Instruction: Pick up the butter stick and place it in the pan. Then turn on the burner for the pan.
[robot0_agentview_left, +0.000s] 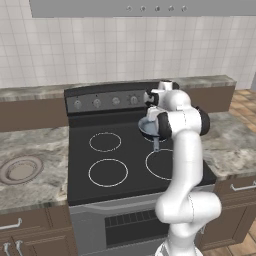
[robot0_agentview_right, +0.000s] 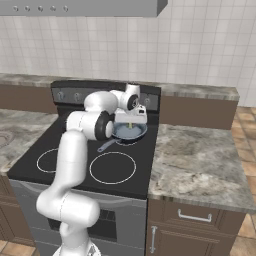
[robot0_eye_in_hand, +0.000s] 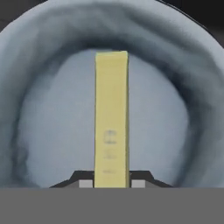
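1. Bottom centre of the hand view: the gripper (robot0_eye_in_hand: 111, 183) is clamped on the butter (robot0_eye_in_hand: 111, 127), one tip either side.
2. The butter's long axis runs straight up the frame, away from the tips, over the pan (robot0_eye_in_hand: 52, 87) floor.
3. Judged step: placing. Next: release, then the burner knob.

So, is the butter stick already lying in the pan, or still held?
Still held: in the hand view the butter stick sits between the gripper fingertips, directly over the pan. Whether it touches the pan, cannot tell.
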